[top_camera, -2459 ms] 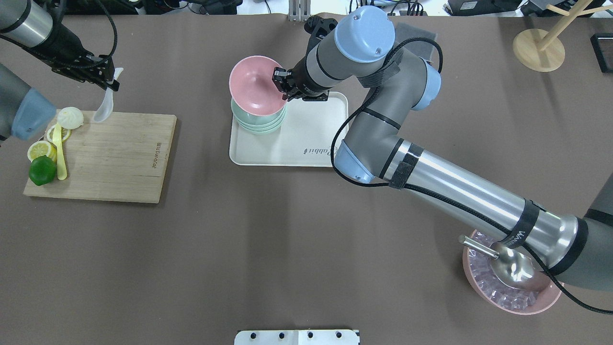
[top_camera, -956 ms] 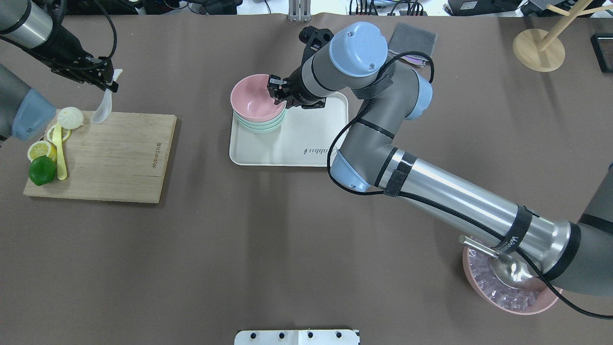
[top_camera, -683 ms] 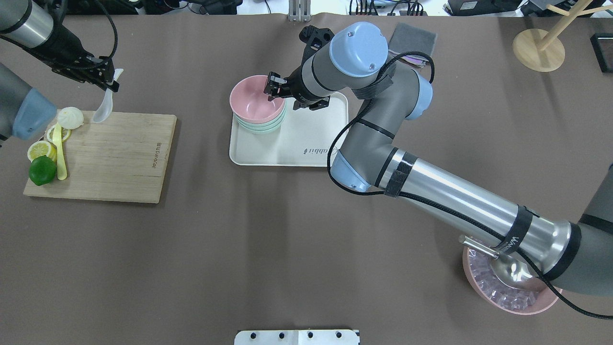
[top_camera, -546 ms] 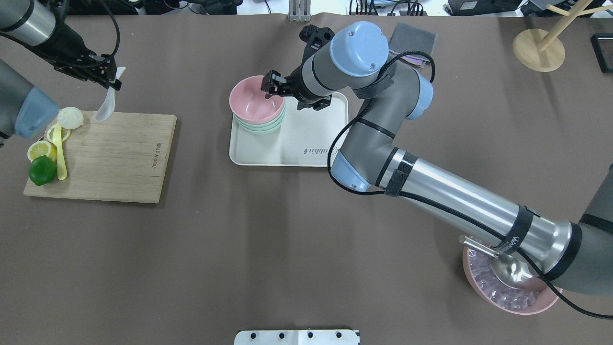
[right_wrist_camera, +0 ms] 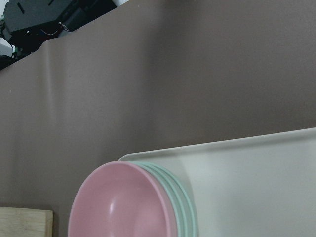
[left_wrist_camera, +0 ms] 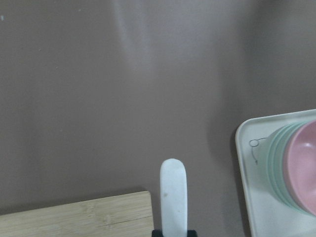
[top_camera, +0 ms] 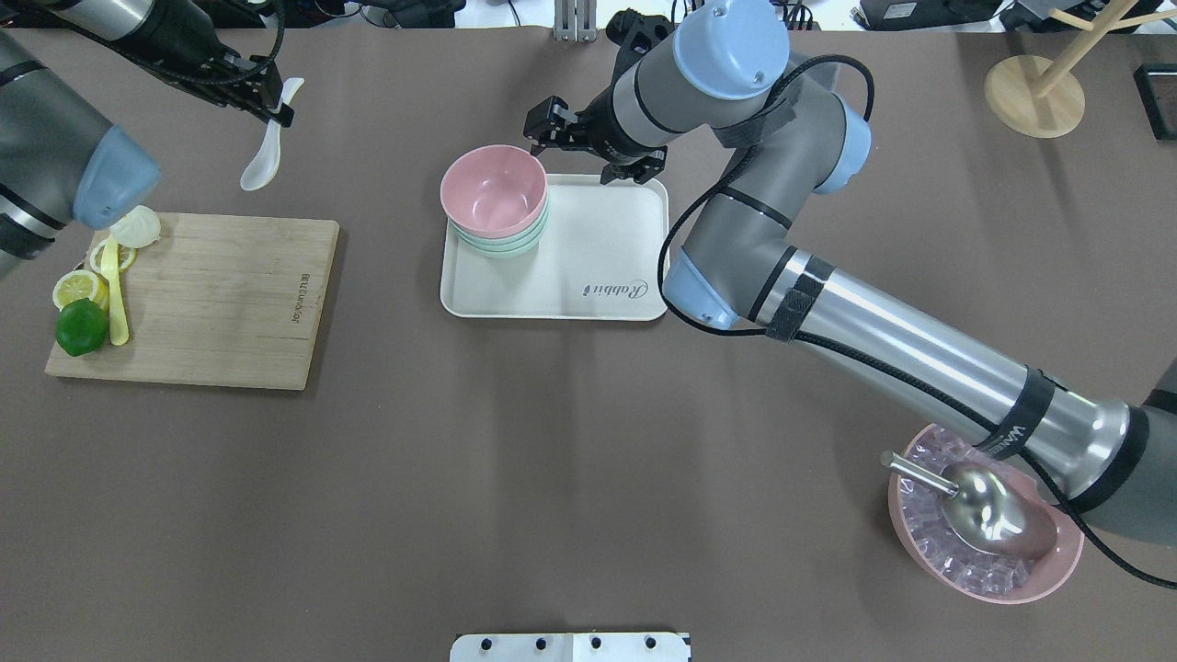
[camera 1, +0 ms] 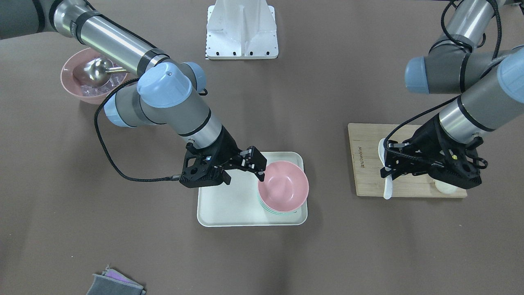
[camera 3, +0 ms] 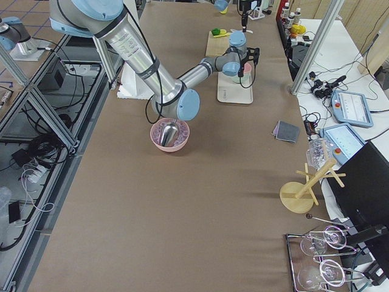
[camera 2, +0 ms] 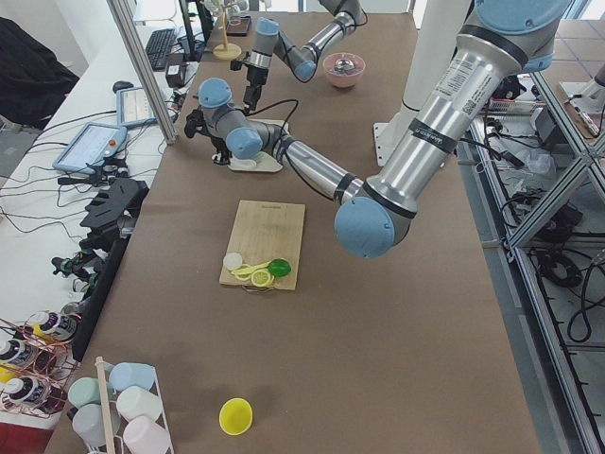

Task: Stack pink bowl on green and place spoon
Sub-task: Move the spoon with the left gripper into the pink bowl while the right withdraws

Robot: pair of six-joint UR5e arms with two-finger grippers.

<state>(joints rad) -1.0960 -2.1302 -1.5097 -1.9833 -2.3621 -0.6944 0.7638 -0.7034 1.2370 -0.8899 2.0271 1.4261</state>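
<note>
Overhead exterior shows the pink bowl nested on the green stack, just beside the right gripper, now released and lifted off its rim (tray reads "Rabbit"); the left gripper, clenching the spoon, has moved trayward.

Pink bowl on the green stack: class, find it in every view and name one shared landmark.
Front-facing: pink bowl, lower centre, tray's right end.
Overhead: pink bowl, upper centre, tray's left end.
Exterior left: cannot tell, too small.
Exterior right: pink bowl, small, upper centre, on the tray.
Left wrist: pink bowl at right edge.
Right wrist: pink bowl at bottom left.
Shared landmark: the white tray beneath it.
</note>
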